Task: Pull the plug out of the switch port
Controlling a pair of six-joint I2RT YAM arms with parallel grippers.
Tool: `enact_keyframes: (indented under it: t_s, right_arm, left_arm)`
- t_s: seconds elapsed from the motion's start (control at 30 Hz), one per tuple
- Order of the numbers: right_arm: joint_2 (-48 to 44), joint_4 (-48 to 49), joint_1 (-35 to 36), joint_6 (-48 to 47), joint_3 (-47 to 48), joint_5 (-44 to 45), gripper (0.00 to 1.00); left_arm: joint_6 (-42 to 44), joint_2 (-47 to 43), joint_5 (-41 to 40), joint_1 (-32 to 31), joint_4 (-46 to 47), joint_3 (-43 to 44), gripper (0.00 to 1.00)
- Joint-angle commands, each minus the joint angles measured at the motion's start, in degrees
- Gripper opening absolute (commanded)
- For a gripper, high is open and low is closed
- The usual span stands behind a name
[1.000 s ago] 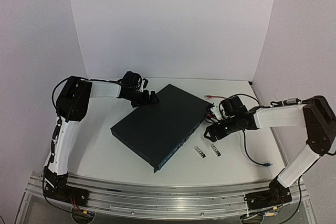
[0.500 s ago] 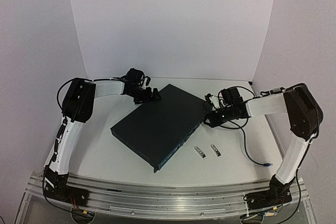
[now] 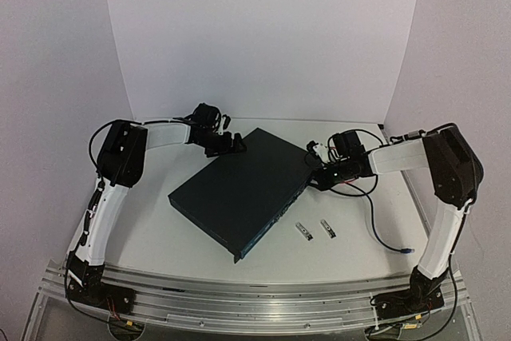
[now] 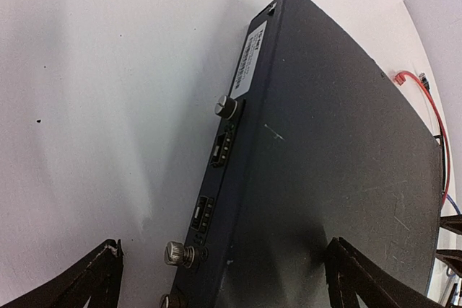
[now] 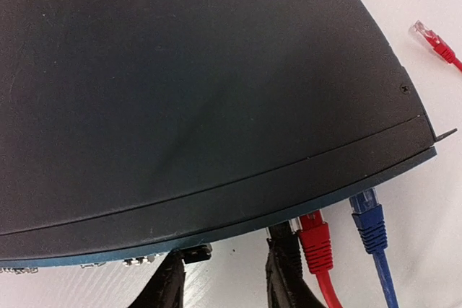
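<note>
Red plug and blue plug sit in the switch, unpulled; right gripper beside them and left gripper gape empty.

The left arm and the right arm are each made of slim white links joined by bulky black joint housings. Each stands on a black base, with thin black cables looping along the links and small red wires at the foot. The left gripper has flat black fingers with pale, scuffed edges, and the right gripper has plain, glossy black fingers.
</note>
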Motion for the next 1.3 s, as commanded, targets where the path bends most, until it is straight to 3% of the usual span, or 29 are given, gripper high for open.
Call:
enact_keyframes:
  t_s: [0.0,0.9,1.27]
  right_arm:
    - [1.6,1.4,0.1,-1.1,2.0,-2.7,0.33]
    - [-1.9,0.9,0.1,-1.1,-2.3,-5.8,0.28]
    - [0.5,1.0,0.2,-1.5,0.4,-5.7,0.23]
  left_arm:
    - [0.2,3.8,-0.5,0.2,-5.7,0.7,0.97]
    - [0.3,4.0,-0.8,0.2,-5.9,1.1,0.97]
    - [0.4,4.3,-0.6,0.2,-6.3,1.7,0.97]
